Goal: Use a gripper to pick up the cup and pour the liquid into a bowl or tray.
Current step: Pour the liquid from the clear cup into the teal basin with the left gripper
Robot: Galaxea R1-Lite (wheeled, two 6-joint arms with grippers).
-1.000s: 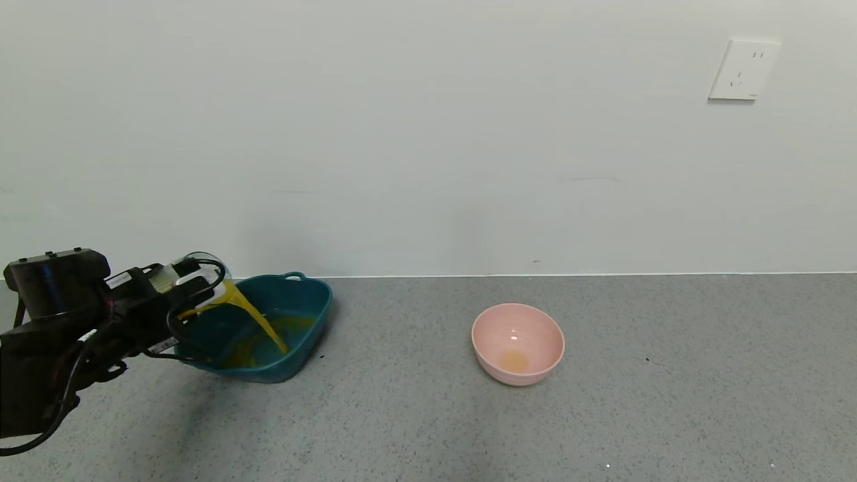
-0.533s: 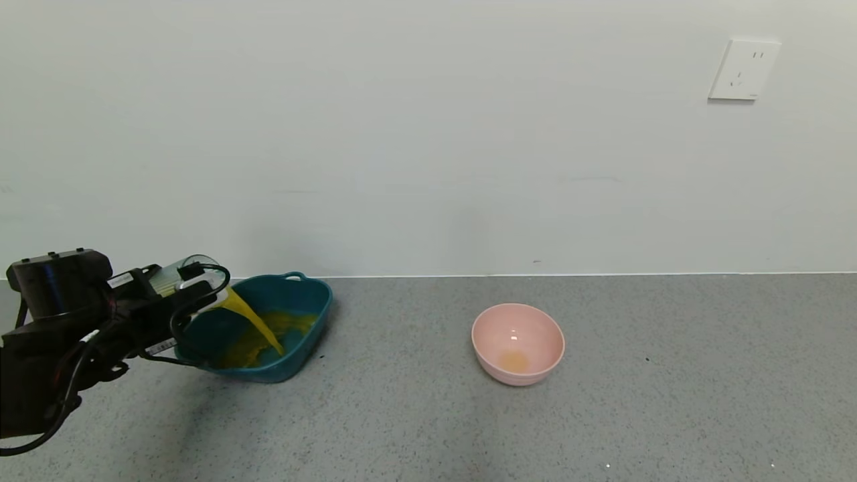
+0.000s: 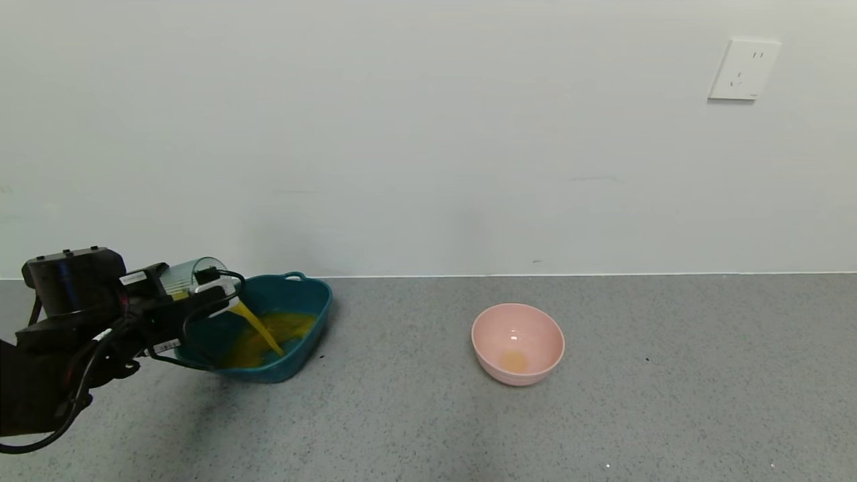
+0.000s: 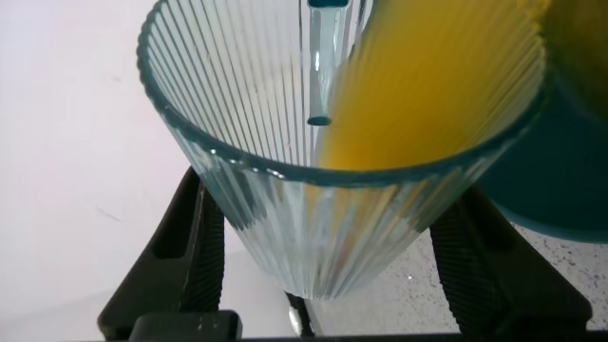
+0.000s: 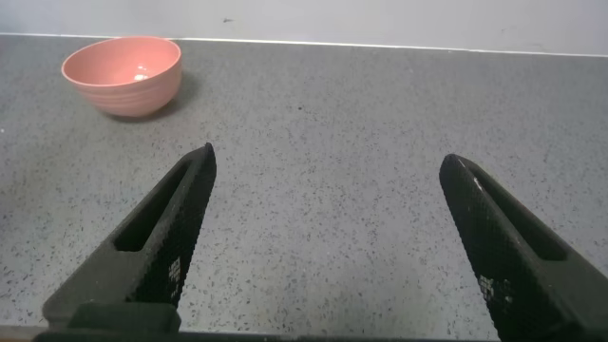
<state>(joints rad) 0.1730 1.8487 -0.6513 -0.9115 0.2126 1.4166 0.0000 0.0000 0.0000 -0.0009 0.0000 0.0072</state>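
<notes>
While the pour was under way, the head view showed the left gripper (image 3: 201, 294) low at the robot's left, its jaws clamped on the cup (image 3: 191, 276). The cup lay tipped well past level, its long axis running roughly sideways from the jaws, base toward the wrist and mouth toward the teal basin (image 3: 315, 314). The mouth stood over the basin's near rim, just beyond the jaws on their far side. A stream of orange liquid (image 3: 261, 329) fell from the lip onto a pool on the basin floor. The pink bowl (image 3: 517, 343) sat well apart on the grey surface (image 3: 602, 415), with a small orange residue at its bottom, and played no part in the pour. The right arm did not appear in this view.

From the left wrist view, the cup (image 4: 313, 190) was held between the two black fingers (image 4: 190, 256), the ribbed wall filling the gap. The liquid (image 4: 418, 95) ran along the lower side of the cup toward the rim, and the basin (image 4: 560, 180) lay directly beyond that rim. Judged from this, any further tilt should pivot about a level line across the cup near its lip, with the lip kept over the basin.

From the right wrist view, the right gripper (image 5: 328, 242) hung idle above the surface, jaws wide and holding nothing, the pink bowl (image 5: 122, 74) far ahead of them.
</notes>
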